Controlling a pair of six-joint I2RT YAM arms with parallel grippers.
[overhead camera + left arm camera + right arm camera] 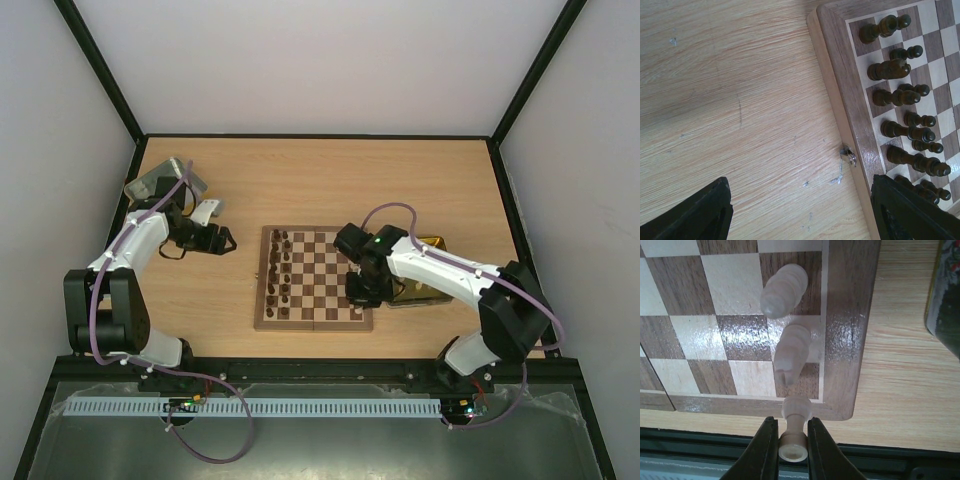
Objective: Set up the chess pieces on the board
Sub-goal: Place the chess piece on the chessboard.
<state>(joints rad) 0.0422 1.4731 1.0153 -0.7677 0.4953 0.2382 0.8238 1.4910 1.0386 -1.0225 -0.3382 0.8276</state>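
Note:
The board (pixel 315 318) lies mid-table, with dark chess pieces (pixel 282 270) in two rows along its left side. In the left wrist view those dark pieces (pixel 900 95) stand on the board's edge squares (pixel 840 60). My left gripper (pixel 805 210) hangs open over bare table just left of the board, also seen from above (pixel 225 240). My right gripper (pixel 362 292) hovers at the board's near right corner. In its wrist view it (pixel 792 427) is shut on a pale piece (pixel 793 440), held above the border (pixel 845 330). Two pale pieces (pixel 784 290) (pixel 791 352) stand on the corner squares.
A yellow-sided tray (pixel 428 272) sits just right of the board, its rim at the right wrist view's edge (pixel 945 295). A silver tin (pixel 160 180) rests at the back left. A small metal latch (pixel 848 155) sticks out from the board's left side.

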